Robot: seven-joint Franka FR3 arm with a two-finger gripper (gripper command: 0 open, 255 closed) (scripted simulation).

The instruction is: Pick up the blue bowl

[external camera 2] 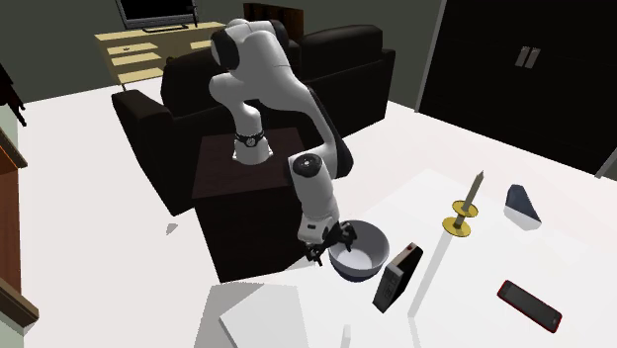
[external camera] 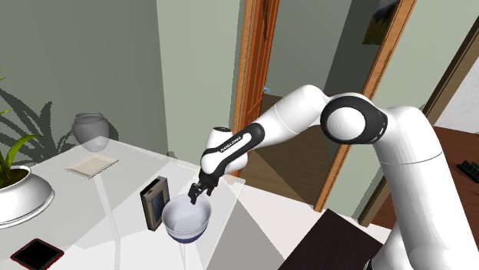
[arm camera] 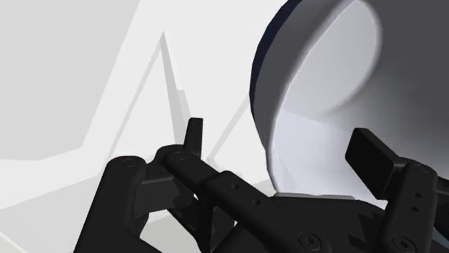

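- Progress as I judge it: the approach looks done, while the grasp and the lift are both left to do. The blue bowl (external camera: 185, 221) sits on the white desk (external camera: 257, 230) and I see no gap beneath it in the shoulder view, so it is not yet picked up.
- The bowl is pale inside and mostly pale outside, dark blue only at the foot. It stands upright near the desk edge closest to the arm's stand. A small dark upright frame (external camera: 156, 202) is just beside it on the shoulder view's left, close but apart as far as I can tell.
- The jaws are released. In the wrist view they stand well apart, with the bowl (arm camera: 316, 79) wall running up between them.
- One jaw hangs outside the wall over the desk and the other is inside the hollow, so they straddle the rim on the arm's side of the bowl. Neither seems to press on the wall, though I cannot be sure about light contact.
- The second exterior view agrees: the black hand comes down at the edge of the bowl (external camera 2: 361, 253) nearest the stand, and the frame (external camera 2: 397, 277) is on the far side from it.
- What is left, in my judgement: clench the jaws on the wall, check that the thin rim does not slip, then raise the bowl straight up, clear of the frame.
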